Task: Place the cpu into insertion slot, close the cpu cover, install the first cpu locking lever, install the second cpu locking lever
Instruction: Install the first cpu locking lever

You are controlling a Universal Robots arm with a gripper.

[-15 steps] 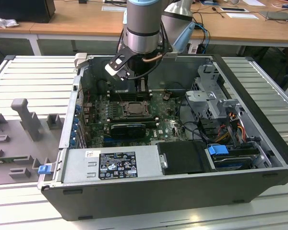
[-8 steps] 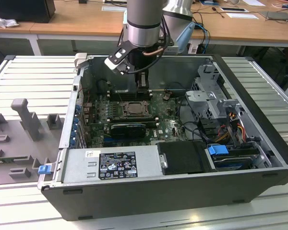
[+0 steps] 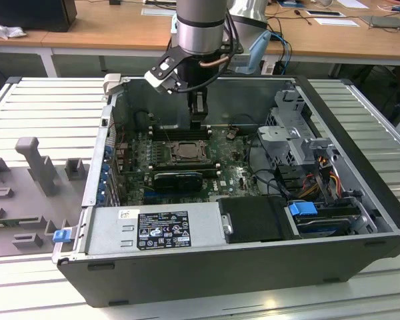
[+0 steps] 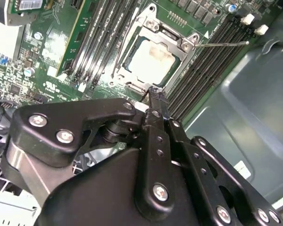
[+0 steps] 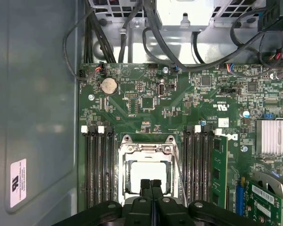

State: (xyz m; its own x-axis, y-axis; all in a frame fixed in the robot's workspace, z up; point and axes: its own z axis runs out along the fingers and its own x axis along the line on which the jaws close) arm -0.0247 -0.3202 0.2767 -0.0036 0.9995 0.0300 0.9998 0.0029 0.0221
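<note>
We hold our jaws pinched shut and empty, a narrow tip suited to pressing, just above the pale silver-grey square cpu (image 5: 144, 170), already seated in the silver-rimmed insertion slot (image 5: 127, 179) beneath the windowed metal cpu cover (image 5: 146, 150).

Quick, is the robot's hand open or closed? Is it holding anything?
The hand is closed, fingertips pressed together with nothing visible between them, just over the cpu.

The robot's wrist (image 3: 200, 23) is a silver-grey cylinder ringed with black bands. Black cables (image 3: 233, 37) loop beside the wrist, and a black-and-white camera block (image 3: 161, 72) juts out just below it. Further below the wrist, the gripper (image 4: 154, 92) is matte black linkage bars (image 4: 155, 155) pinned with silver screws (image 4: 160, 191).
</note>
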